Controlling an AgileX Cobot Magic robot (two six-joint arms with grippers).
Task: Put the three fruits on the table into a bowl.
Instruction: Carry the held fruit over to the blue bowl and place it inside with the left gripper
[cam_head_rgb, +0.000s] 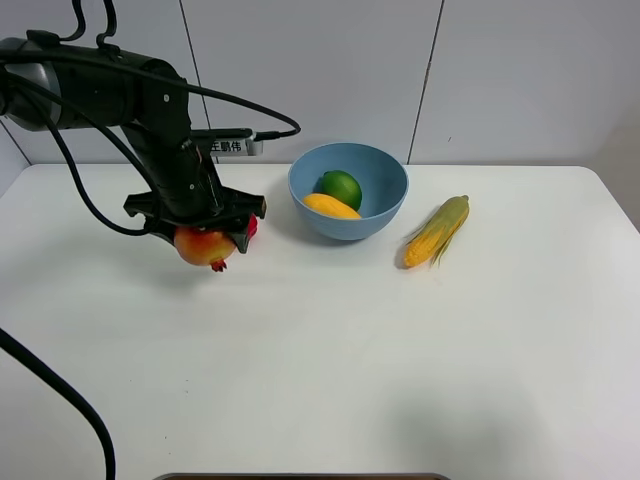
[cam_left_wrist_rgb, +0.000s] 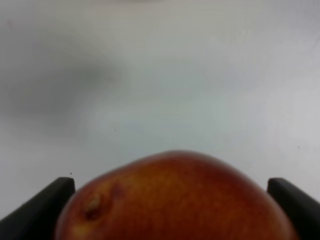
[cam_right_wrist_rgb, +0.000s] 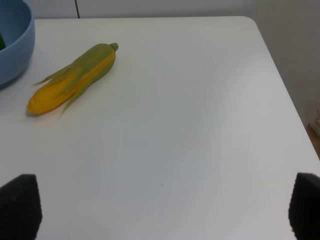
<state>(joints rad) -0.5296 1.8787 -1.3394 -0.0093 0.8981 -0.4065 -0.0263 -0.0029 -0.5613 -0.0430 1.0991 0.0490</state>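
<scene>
My left gripper is shut on the red-and-yellow pomegranate and holds it above the white table, left of the light blue bowl. The pomegranate fills the bottom of the left wrist view between the two black fingers. The green lime and the yellow-orange mango lie inside the bowl. My right gripper is open and empty over bare table; it is out of the exterior high view. The bowl's rim shows in the right wrist view.
A yellow corn cob with green husk lies on the table right of the bowl; it also shows in the right wrist view. A small bit of red, partly hidden, shows behind the left gripper. The table's right edge is near.
</scene>
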